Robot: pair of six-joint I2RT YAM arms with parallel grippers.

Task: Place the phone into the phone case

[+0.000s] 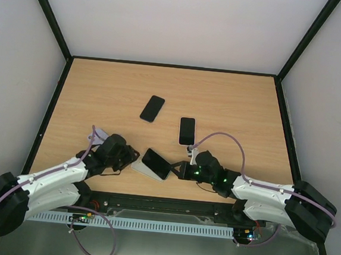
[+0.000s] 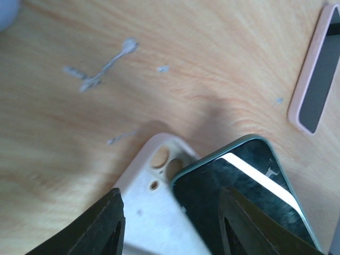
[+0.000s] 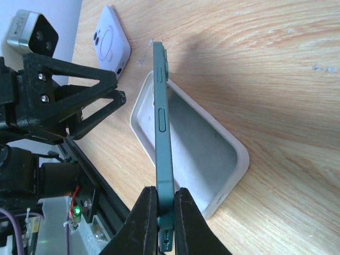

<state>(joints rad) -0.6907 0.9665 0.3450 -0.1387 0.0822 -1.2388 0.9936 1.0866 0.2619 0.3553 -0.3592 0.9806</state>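
The phone (image 3: 162, 122), dark green with a black screen, is held at a tilt over the phone case (image 3: 212, 143) and partly overlaps it (its side buttons face the right wrist camera); whether its lower edge touches the case's inside cannot be told. The case is off-white and lies flat on the table (image 1: 232, 103) with its open side up and its camera cut-outs at its left end. At the case's right end, the right gripper (image 3: 166, 190) is closed tight on the phone, one finger on the screen face and one on the back. At the case's left end, the left gripper (image 2: 171, 194) has its fingers (image 2: 106, 228) parted roughly halfway, straddling the cut-out corner of the case and the nearest corner of the phone, with no clamp on either visible. Just beyond the case's left end lies a lavender phone (image 3: 111, 45), back up. Well behind the case, farther into the table, lie a black phone (image 1: 152, 108) and a pale-rimmed phone (image 1: 187, 131), apart from each other.
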